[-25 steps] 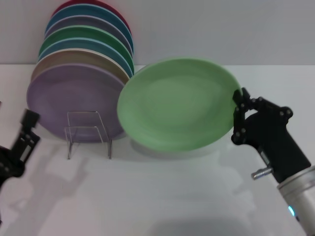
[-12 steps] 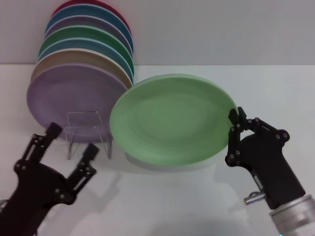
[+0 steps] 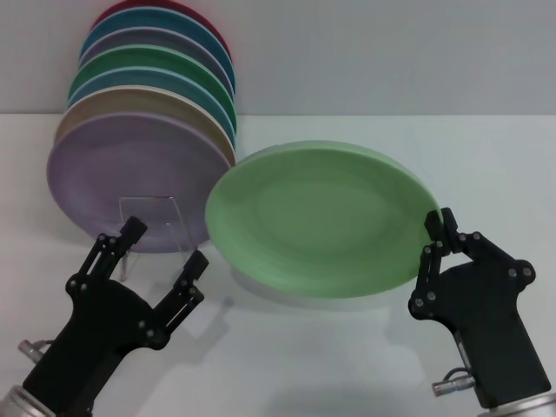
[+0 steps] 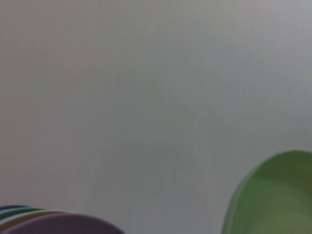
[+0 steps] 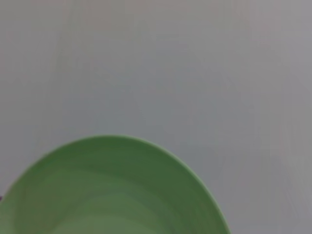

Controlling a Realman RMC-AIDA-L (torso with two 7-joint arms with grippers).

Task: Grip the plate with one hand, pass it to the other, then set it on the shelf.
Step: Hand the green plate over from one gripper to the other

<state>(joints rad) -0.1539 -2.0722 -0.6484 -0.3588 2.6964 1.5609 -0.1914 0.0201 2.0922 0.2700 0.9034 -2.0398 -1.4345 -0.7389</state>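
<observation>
Now our right gripper pinches the plate at three o'clock; our left gripper, gaping and empty, should close on its nine o'clock rim squarely.

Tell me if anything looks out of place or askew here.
Nothing is spilled or broken. The light green plate hangs tilted in the air, pinched at its rim by the right gripper; the left gripper waits open near the clear rack.

Plate lies right of shelf, between both grippers.
</observation>
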